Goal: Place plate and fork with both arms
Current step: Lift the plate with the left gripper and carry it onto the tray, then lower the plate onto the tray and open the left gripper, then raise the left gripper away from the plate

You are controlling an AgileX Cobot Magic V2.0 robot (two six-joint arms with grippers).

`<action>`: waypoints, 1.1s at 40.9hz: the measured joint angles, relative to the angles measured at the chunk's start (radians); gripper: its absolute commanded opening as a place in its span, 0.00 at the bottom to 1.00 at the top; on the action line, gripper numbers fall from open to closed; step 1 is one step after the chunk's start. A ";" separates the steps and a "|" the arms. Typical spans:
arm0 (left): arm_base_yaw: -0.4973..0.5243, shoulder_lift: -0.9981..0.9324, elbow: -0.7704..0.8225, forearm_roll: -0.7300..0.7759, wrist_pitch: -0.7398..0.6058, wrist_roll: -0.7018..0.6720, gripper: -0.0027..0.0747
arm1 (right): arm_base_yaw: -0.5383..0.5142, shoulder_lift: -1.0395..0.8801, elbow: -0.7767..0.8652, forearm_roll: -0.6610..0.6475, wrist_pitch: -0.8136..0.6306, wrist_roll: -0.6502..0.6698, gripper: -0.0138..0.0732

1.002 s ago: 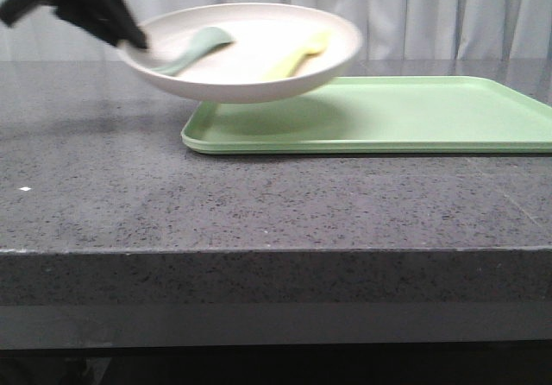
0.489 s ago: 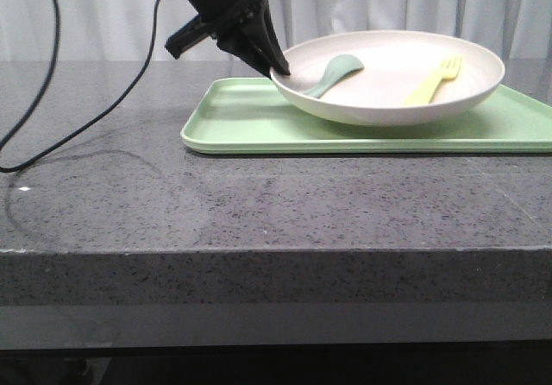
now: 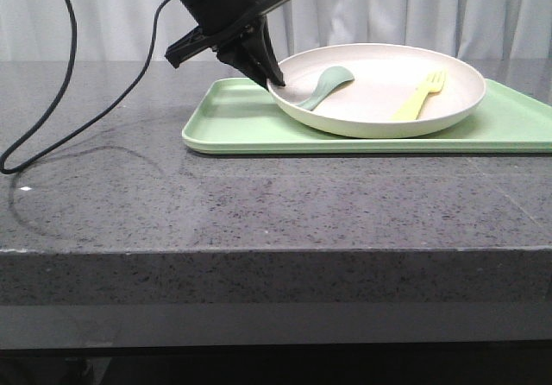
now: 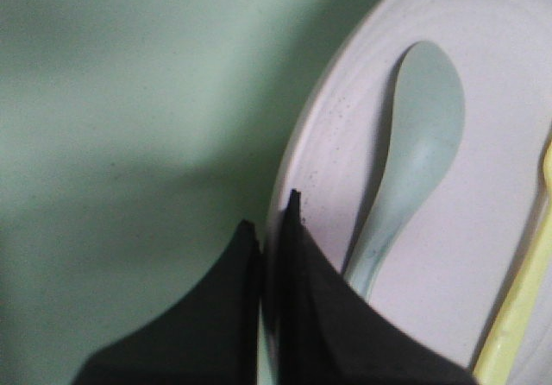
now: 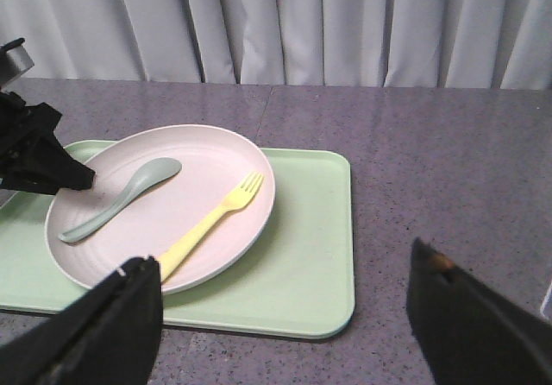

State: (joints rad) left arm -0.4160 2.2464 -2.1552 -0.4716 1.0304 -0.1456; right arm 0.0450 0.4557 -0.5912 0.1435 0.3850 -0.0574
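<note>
The cream plate (image 3: 376, 67) is down on the light-green tray (image 3: 237, 119), still tilted with its far side up. My left gripper (image 3: 274, 78) is shut on the plate's left rim, one finger inside the rim and one outside. In the left wrist view the left gripper (image 4: 272, 217) pinches the plate (image 4: 483, 230) edge. The pale-yellow fork (image 3: 420, 94) lies inside the plate on its right side. My right gripper (image 5: 283, 260) hangs open and empty above the table's near side, well back from the plate (image 5: 216, 165) and fork (image 5: 211, 221). It is out of the front view.
A grey-green spoon (image 3: 326, 85) lies in the plate beside my left fingers. The tray (image 5: 310, 230) reaches past the plate to the right. Dark speckled stone (image 3: 259, 195) surrounds it. A black cable (image 3: 52, 117) loops at the left. Curtains hang behind.
My left gripper has carried the plate, with fork and spoon in it, rightward from the tray's left end and lowered it onto the tray.
</note>
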 measured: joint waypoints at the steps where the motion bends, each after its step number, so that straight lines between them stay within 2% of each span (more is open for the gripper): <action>1: 0.000 0.001 0.000 0.000 0.000 0.000 0.01 | 0.000 0.000 0.000 0.000 0.000 0.000 0.85; 9: 0.000 0.013 0.000 0.000 0.004 -0.005 0.05 | 0.000 0.000 0.000 0.000 0.000 0.000 0.85; 14: 0.000 0.015 -0.001 -0.008 0.006 -0.009 0.21 | 0.000 0.000 0.000 0.000 0.000 0.000 0.85; 21: -0.002 0.015 -0.002 -0.013 0.006 -0.009 0.52 | 0.000 0.000 0.000 0.000 0.000 0.000 0.85; 23: -0.002 0.015 -0.008 -0.013 0.006 -0.009 0.58 | 0.000 0.000 0.000 0.000 0.000 0.000 0.85; 26: -0.002 0.016 -0.030 -0.013 0.019 -0.009 0.61 | 0.000 0.000 0.000 0.000 0.000 0.000 0.85; 32: -0.002 0.016 -0.135 -0.013 0.096 -0.004 0.60 | 0.000 0.000 0.000 0.000 0.000 0.000 0.85; 35: 0.000 0.016 -0.192 -0.013 0.141 0.012 0.55 | 0.000 0.000 0.000 0.000 0.000 0.000 0.85; 38: 0.002 0.016 -0.240 -0.013 0.182 0.025 0.45 | 0.000 0.000 0.000 0.000 0.000 0.000 0.85; 45: 0.004 0.016 -0.288 0.005 0.218 0.037 0.05 | 0.000 0.000 0.000 0.000 0.000 0.000 0.85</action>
State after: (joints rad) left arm -0.4117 2.2621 -2.4435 -0.4662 1.2480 -0.1087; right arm 0.0450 0.4557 -0.5912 0.1435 0.3853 -0.0574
